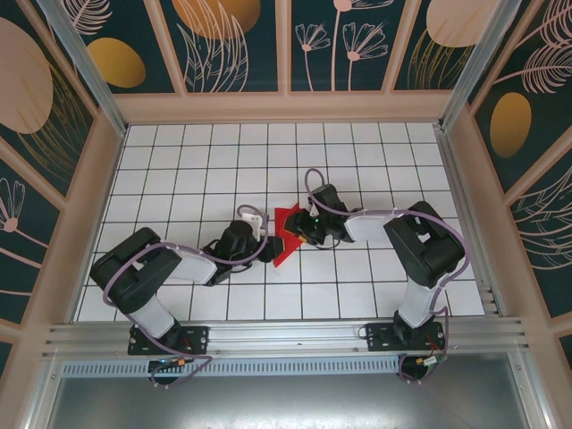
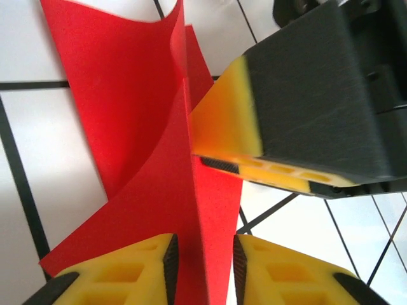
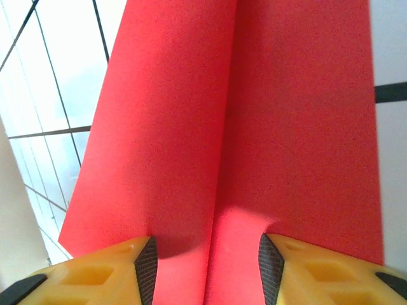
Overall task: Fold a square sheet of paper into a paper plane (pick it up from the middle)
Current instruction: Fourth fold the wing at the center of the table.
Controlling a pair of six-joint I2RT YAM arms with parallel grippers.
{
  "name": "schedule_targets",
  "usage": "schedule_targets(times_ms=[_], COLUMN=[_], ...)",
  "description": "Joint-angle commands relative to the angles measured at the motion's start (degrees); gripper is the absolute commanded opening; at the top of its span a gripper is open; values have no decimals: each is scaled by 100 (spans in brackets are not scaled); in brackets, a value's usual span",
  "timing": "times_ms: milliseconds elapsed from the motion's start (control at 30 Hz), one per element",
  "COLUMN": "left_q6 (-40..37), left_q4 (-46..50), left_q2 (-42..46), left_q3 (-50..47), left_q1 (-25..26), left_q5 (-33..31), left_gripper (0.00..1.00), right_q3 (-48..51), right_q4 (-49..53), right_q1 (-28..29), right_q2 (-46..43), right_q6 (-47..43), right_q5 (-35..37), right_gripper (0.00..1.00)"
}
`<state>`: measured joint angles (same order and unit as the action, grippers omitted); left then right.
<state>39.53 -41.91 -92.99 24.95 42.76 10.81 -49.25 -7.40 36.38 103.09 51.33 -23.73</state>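
The red sheet of paper (image 1: 284,223) lies at the middle of the table, folded into a narrow pointed shape with a raised centre crease. My left gripper (image 1: 262,236) is at its left side and my right gripper (image 1: 303,230) at its right. In the left wrist view the paper's (image 2: 159,190) upright fold stands between my left gripper's (image 2: 205,251) open jaws, with a gap on each side. The right gripper's yellow finger (image 2: 226,121) touches that fold further along. In the right wrist view the paper's (image 3: 254,114) crease runs between my right gripper's (image 3: 206,254) partly open jaws.
The table is a white grid of tiles (image 1: 223,152) walled by patterned panels (image 1: 286,45), with an aluminium rail (image 1: 286,335) along the near edge. Both arms reach inward and their grippers stand close together over the paper.
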Motion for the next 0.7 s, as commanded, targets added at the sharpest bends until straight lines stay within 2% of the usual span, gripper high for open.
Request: schedule_targets(times_ms=[0,133,333,467,667], left_q6=[28,53,161,233,144], left_q4=[444,566,1227,1042,1127], left_q2=[360,511,152,-93,-289], left_q3=[-1,-32,386,526,684], left_q1=[-9,-20,-22,-28,-22], left_q5=[-382,-441,-389,36,-37], left_gripper=[34,33,36,38,33], right_q3=[-94,-74,95,199,333], right_q4=[1044,992,706,472,216], right_q1=[96,149,150,141,116], right_q2=[612,687,537,460,247], right_q6=[-49,19,70,98,140], right_q5=[872,853,758,626,480], right_gripper=[50,50,50,50,50])
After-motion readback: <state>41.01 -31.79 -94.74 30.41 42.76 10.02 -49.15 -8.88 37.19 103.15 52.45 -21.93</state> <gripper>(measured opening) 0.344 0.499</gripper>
